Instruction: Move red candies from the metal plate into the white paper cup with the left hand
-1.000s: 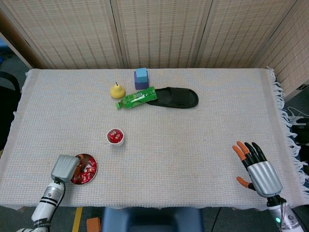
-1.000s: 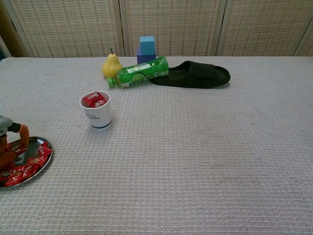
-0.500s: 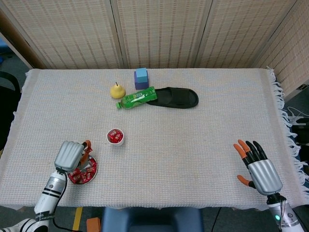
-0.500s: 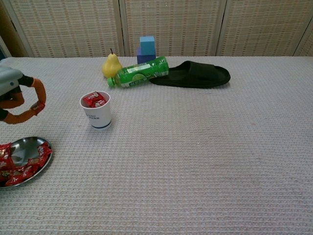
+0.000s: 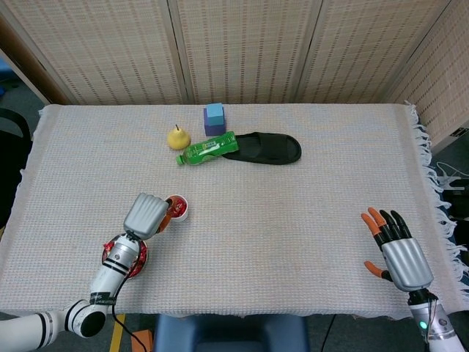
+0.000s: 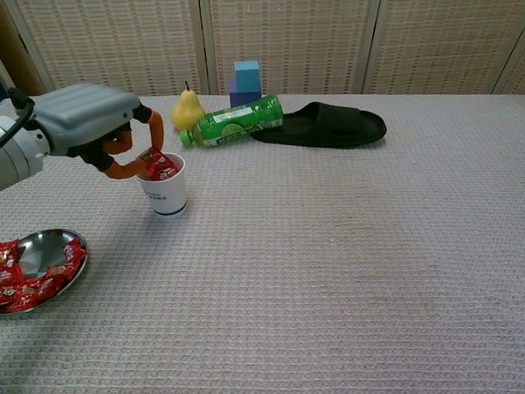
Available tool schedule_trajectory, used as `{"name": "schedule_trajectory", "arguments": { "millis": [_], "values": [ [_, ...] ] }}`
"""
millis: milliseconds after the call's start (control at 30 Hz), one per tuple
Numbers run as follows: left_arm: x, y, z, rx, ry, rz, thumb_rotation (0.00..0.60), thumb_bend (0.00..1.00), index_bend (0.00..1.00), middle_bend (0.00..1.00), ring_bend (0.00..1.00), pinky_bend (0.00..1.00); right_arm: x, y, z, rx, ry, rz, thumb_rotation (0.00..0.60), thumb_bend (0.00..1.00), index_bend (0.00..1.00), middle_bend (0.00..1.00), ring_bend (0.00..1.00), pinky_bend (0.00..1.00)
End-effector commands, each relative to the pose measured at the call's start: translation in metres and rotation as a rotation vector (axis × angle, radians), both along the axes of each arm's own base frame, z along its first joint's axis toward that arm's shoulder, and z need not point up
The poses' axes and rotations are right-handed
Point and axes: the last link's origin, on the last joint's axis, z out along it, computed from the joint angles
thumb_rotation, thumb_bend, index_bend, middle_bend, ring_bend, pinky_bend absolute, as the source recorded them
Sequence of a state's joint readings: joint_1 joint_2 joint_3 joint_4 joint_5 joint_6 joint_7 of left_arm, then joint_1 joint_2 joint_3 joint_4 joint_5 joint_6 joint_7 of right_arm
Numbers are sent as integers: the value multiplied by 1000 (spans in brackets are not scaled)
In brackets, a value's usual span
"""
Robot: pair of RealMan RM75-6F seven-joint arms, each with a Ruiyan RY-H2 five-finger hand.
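One red candy pinched by left robot hand at white paper cup rim, frame left; right robot hand spread wide, empty, lower right.

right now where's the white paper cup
In the chest view the white paper cup stands left of centre, under the left hand, in front of the pear.

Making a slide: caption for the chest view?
Left hand holds a red candy at the rim of the paper cup; metal plate nearby.
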State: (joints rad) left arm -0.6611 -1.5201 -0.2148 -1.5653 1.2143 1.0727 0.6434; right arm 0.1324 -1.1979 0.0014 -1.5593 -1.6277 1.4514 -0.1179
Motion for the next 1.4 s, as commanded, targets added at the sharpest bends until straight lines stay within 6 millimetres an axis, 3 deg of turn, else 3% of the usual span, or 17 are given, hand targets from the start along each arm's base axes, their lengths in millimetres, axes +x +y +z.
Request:
{"name": "schedule_trajectory", "arguments": {
  "millis": [33, 633, 833, 1033, 1233, 1400],
  "values": [
    [4, 3, -6, -4, 7, -7, 600, 413, 529, 1000, 1000, 1000, 0, 0, 1, -2, -1, -1, 600, 59, 0, 0, 0, 0],
    [0, 11, -19, -14, 64, 12, 600, 413, 408, 1000, 1000, 1000, 0, 0, 3, -12, -6, -2, 600, 59, 0, 0, 0, 0],
    [0, 7, -18, -19, 62, 9, 600, 412, 175, 1000, 1000, 1000, 0, 0, 3, -11, -6, -1, 600, 59, 0, 0, 0, 0],
    [0, 2, -13, -10, 51, 3, 600, 407, 135, 1000, 1000, 1000, 1, 2, 4, -12, -8, 4, 600, 59, 0, 0, 0, 0],
    [-11, -27, 0, -37, -5, 7, 600, 407, 187, 1000, 1000, 1000, 2, 3, 3, 1, -9, 14, 600, 59, 0, 0, 0, 0],
    [-38, -57, 8, -82, -40, 70, 600, 409, 217, 1000, 1000, 1000, 5, 7, 3, 5, -14, 36, 600, 59, 0, 0, 0, 0]
  ]
}}
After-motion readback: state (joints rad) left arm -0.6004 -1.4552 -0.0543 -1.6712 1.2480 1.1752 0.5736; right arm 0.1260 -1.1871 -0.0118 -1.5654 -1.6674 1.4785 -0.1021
